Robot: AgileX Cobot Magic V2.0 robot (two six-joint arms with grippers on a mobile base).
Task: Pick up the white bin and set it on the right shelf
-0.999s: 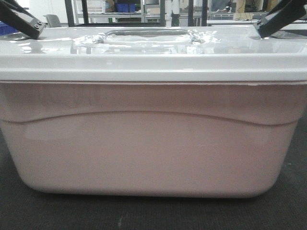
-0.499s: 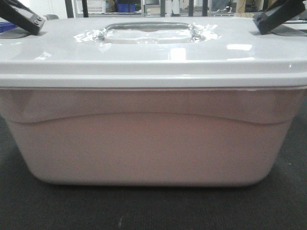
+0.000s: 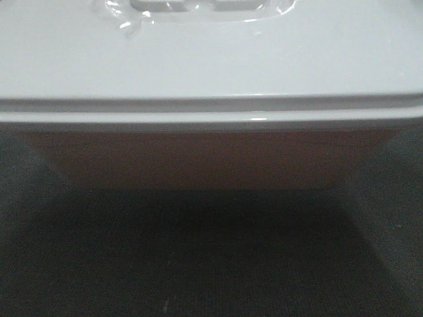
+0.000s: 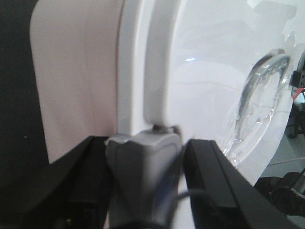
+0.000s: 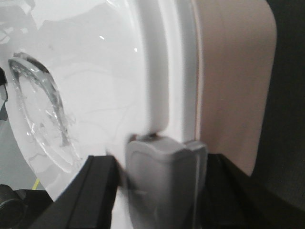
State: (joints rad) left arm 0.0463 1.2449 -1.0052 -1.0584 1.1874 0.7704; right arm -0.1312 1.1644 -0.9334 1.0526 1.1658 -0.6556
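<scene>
The white bin (image 3: pixel 211 158) fills the front view, held above the dark floor, with its glossy lid (image 3: pixel 211 59) across the top and the recessed handle (image 3: pixel 198 6) at the upper edge. My left gripper (image 4: pixel 145 149) is shut on the grey end latch (image 4: pixel 143 176) at one end of the bin (image 4: pixel 76 71). My right gripper (image 5: pixel 162 164) is shut on the grey latch (image 5: pixel 164 186) at the other end of the bin (image 5: pixel 233 71). Neither gripper shows in the front view. The right shelf is out of view.
Dark carpeted floor (image 3: pixel 211 264) lies under the bin, in the bin's shadow. The bin blocks everything behind it in the front view. Dark floor also shows beside the bin in the left wrist view (image 4: pixel 16 95).
The bin has risen and come closer in the front view. Its lid now fills the top, and the two grippers and the background racks have gone out of frame.
</scene>
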